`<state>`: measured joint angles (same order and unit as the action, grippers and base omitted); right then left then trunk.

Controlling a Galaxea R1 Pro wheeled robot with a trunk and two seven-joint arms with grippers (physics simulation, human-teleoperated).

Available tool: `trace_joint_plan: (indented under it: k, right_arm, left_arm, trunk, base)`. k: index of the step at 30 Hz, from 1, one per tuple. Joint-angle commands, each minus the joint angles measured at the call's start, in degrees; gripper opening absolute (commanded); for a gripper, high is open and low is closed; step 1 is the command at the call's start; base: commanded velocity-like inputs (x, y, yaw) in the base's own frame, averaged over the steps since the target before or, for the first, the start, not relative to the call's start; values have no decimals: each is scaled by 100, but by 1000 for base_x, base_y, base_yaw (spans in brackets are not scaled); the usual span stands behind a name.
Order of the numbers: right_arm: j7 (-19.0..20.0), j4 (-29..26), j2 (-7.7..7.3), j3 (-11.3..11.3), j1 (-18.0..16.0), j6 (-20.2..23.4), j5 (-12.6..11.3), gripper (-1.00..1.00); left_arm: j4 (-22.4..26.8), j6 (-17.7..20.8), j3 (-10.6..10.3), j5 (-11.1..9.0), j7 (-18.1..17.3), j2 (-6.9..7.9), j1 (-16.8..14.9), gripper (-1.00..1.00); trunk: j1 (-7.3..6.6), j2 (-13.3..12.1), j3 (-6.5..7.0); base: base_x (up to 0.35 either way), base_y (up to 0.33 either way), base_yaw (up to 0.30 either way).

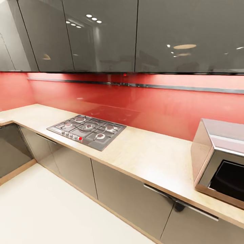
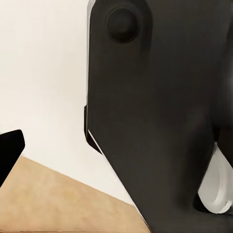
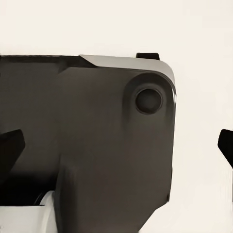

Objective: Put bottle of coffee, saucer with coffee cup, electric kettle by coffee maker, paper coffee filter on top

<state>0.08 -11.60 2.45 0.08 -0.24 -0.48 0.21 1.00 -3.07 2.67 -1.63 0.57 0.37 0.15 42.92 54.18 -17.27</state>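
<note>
None of the station items are on screen for me; what I get from the head camera is the kitchen countertop [image 1: 149, 154], a long light wood-grain run over grey cabinet fronts [image 1: 134, 200], turning a corner at far left. Set into it left of centre is a gas hob [image 1: 86, 130] with a row of knobs along its front edge, one of them red. At the right edge a steel microwave [image 1: 220, 159] sits on the worktop with its dark door window facing me. Red glossy backsplash [image 1: 135, 101] behind, a thin metal rail across it, dark glossy wall cabinets [image 1: 135, 34] above reflecting ceiling spots. Pale floor [image 1: 44, 210] at lower left. Left wrist camera looks onto a big dark robot housing [image 2: 155, 121] with a round recess near one end, a white rounded part beside it, pale floor and a tan wood-look strip [image 2: 53, 204] behind; one black fingertip [image 2: 9, 150] pokes in at the frame edge. Right wrist camera gives the same kind of dark housing [image 3: 97, 141] over pale floor, with black fingertips [image 3: 9, 148] at both frame edges. Left gripper: one tip only, so I cannot tell the jaw width. Right gripper [image 3: 119, 145]: tips at opposite edges, spread wide, nothing between them.
</note>
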Motion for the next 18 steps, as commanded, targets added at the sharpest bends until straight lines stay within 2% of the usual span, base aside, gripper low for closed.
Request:
trace_joint_plan:
  k: [1,18]
  right_arm:
    - [1,-1,0,1,-2,-5,2,100]
    - [6,-1,-7,1,-2,-5,5,100]
  left_arm:
    - [6,-9,24,-15,5,-1,2,100]
    - [6,-9,24,-21,5,-6,1,100]
  trunk:
    - [-22,-38,7]
    - [-396,-720,216]
  base:
    - [0,0,244]
    - [0,0,244]
